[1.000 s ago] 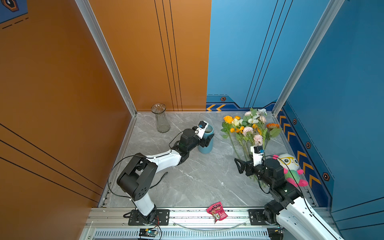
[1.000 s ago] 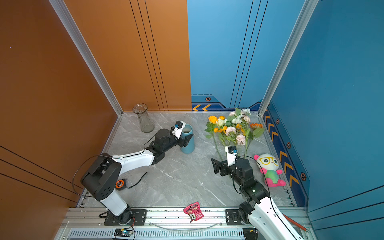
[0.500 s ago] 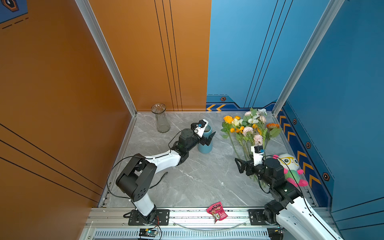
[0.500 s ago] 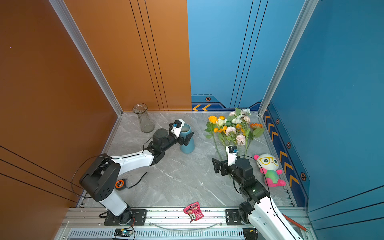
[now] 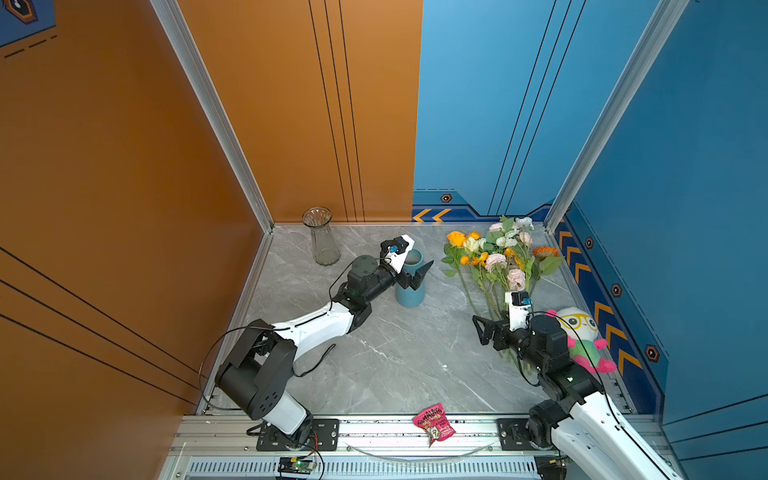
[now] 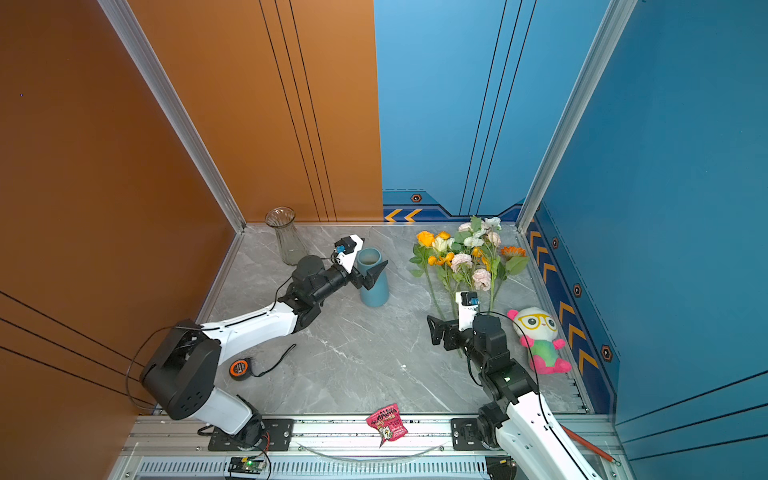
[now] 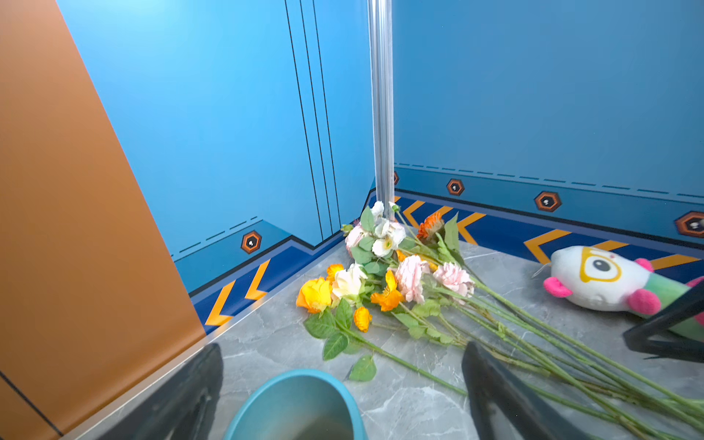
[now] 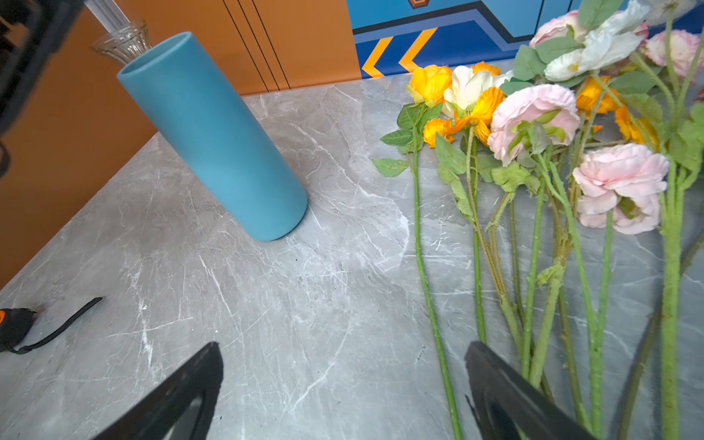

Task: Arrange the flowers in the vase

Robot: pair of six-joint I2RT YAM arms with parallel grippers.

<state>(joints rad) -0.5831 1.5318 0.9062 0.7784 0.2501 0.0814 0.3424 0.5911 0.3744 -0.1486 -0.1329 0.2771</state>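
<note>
Step = first pick, vase empty as far as visible: flowers (image 5: 494, 262) all lie flat on the marble tabletop (image 5: 395, 353) beside the blue vase (image 5: 409, 291), L gripper (image 5: 413, 262) spread wide astride its rim w/o clamping, R gripper (image 5: 492, 328) gaping low over the stems (image 8: 533, 304) -- next, imo: R drops, pinches one stem, lifts clear.

A robotics lab cell: orange panels (image 5: 104, 166) and blue panels (image 5: 478, 104) on aluminium posts (image 5: 217, 120) box in a marble-look desk (image 5: 395, 353), and the left arm (image 5: 320, 326) and right arm (image 5: 594, 432) stand bolted to a metal rail (image 5: 374, 430) along its front edge.
</note>
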